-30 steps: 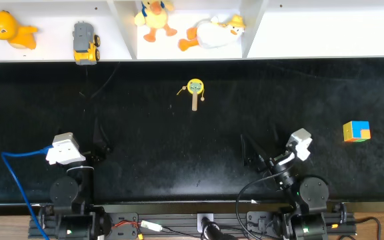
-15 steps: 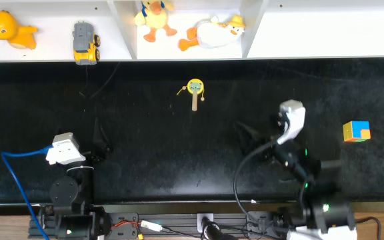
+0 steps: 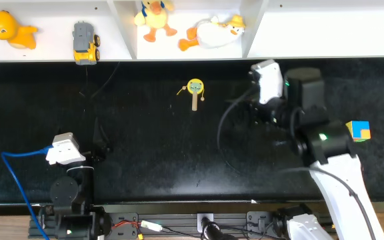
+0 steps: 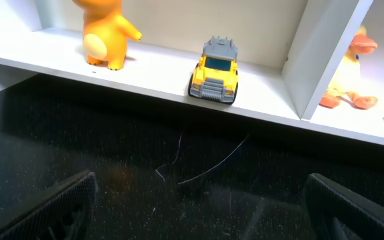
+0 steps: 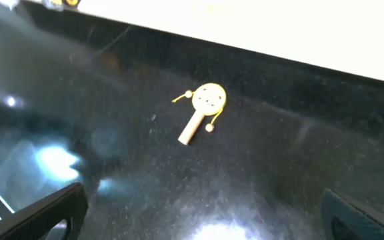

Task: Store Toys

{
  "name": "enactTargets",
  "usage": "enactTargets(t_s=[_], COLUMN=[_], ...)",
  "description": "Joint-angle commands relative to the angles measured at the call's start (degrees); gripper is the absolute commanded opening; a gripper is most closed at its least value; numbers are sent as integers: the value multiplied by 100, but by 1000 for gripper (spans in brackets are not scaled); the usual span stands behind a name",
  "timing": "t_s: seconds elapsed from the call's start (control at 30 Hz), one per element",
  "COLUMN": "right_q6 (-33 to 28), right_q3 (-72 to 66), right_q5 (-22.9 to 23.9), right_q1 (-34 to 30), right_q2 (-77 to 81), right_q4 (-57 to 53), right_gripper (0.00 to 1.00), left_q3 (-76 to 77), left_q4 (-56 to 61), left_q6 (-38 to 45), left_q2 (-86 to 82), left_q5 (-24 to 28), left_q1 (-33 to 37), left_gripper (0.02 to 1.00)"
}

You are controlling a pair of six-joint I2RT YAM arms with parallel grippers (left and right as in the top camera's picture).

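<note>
Near left, the left gripper (image 4: 202, 197) sits spread and empty. Farther out the right gripper (image 5: 202, 213), fingers apart too, hangs short of the rattle (image 5: 204, 107) on the black mat (image 3: 145, 147) before the shelf (image 3: 312, 40); I'd call this the reach, and next it needs lowering over the handle

A white shelf (image 3: 312, 33) at the 12 o'clock edge of the black bench (image 3: 145, 147) holds an orange figure (image 3: 9, 29) and a yellow truck (image 3: 85, 42) towards 10 o'clock, and a yellow plush duck (image 3: 155, 19) and a white plush duck (image 3: 215, 32) near 12. A rattle drum (image 3: 195, 92) lies on the bench at 6 o'clock of the plush ducks, with a coloured cube (image 3: 361, 131) out at 3 o'clock. The left arm (image 3: 65, 150) sits folded at 8 o'clock, and the right arm (image 3: 315, 130) extends from 5 to 1 o'clock.
</note>
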Motion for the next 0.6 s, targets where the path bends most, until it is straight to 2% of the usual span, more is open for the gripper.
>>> enactTargets(t_s=[0.03, 0.13, 0.43, 0.6], right_q6=[-208, -203, 249, 291], right_q3=[299, 343, 503, 855], right_q5=[190, 236, 1222, 1241], right_q1=[433, 782, 1633, 1661], right_q2=[476, 748, 1644, 2282], right_q4=[-57, -37, -33, -22], right_gripper=[996, 998, 996, 996], left_q3=[-52, -52, -52, -52], left_q4=[33, 33, 33, 33], left_q6=[-66, -66, -66, -63], left_q2=[-59, -59, -59, -59], left_q5=[-24, -24, -24, -24], left_q1=[44, 44, 44, 44], left_gripper=[998, 998, 998, 998])
